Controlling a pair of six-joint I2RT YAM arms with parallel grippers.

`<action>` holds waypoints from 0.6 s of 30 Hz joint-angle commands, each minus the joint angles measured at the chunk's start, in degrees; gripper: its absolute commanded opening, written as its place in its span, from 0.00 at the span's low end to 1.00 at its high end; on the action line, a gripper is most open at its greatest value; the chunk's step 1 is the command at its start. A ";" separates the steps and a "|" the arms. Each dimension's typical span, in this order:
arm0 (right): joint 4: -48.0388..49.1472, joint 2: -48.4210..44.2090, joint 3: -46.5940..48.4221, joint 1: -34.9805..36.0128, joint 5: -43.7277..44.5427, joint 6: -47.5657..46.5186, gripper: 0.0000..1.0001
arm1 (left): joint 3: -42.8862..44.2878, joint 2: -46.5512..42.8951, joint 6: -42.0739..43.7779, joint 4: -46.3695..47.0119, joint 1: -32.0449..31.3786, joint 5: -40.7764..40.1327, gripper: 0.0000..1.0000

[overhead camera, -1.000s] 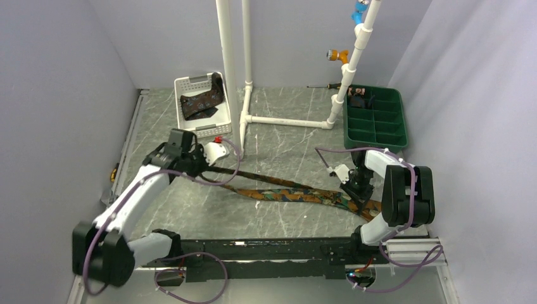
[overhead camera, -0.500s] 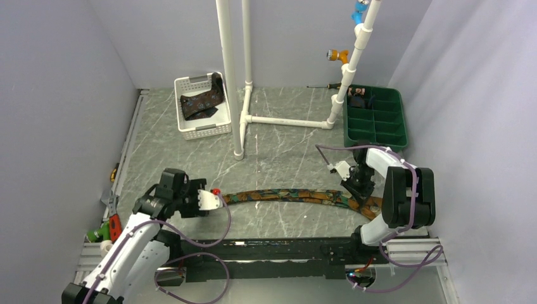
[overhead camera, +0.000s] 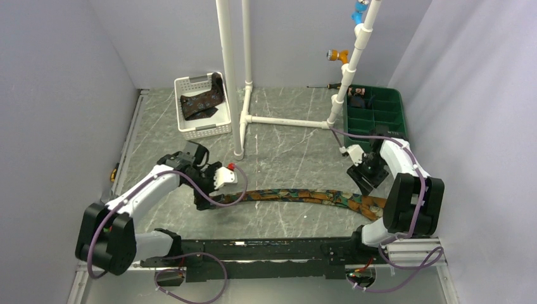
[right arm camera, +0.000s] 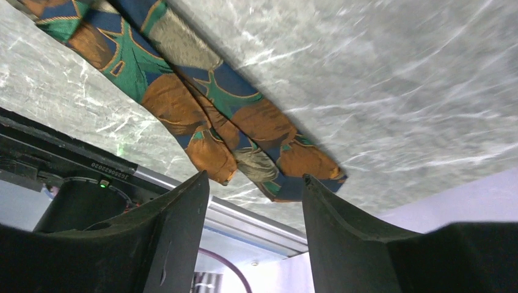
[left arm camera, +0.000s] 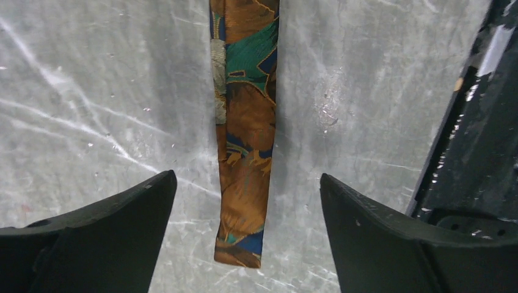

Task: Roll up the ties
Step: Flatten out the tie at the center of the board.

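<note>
An orange, teal and blue patterned tie (overhead camera: 297, 196) lies stretched flat along the near part of the table. Its narrow end (left arm camera: 242, 235) rests on the table between the fingers of my left gripper (left arm camera: 247, 176), which hovers open above it (overhead camera: 206, 196) without touching. The tie's other end is folded double (right arm camera: 244, 149) and lies between the fingers of my open right gripper (right arm camera: 255, 176), which hangs above it (overhead camera: 366, 180). A second dark patterned tie (overhead camera: 201, 101) lies in the white basket (overhead camera: 190, 130).
A white pipe frame (overhead camera: 285, 121) stands mid-table with tall uprights (overhead camera: 229, 76). A green compartment tray (overhead camera: 386, 136) sits at the back right with a small dark item (overhead camera: 359, 99) in one cell. The black base rail (overhead camera: 266, 244) runs along the near edge.
Both grippers have opened and let go of the tie, which now lies flat. The left arm swung near, then back over the narrow end. The right gripper rose away from the folded end.
</note>
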 commanded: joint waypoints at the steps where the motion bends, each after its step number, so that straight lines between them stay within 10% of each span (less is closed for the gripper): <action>1: 4.29 2.81 -2.88 -3.66 5.42 3.86 0.62 | -1.08 3.02 -1.97 5.35 -2.46 -5.41 0.86; 6: 10.69 6.29 -6.61 -5.18 8.91 6.01 0.57 | -6.03 3.01 2.29 10.10 -2.47 -12.74 0.46; 9: 16.54 9.07 -7.56 -5.34 12.27 5.14 0.32 | -9.04 2.15 4.50 13.20 -2.41 -16.77 0.30; 14: 18.18 15.31 -1.88 -5.68 12.20 3.77 0.01 | -13.35 -2.39 8.12 17.16 -2.39 -19.93 0.18; 18: 16.04 15.17 1.75 -5.76 9.55 0.78 0.00 | -13.91 -5.79 9.93 16.87 -2.56 -18.72 0.32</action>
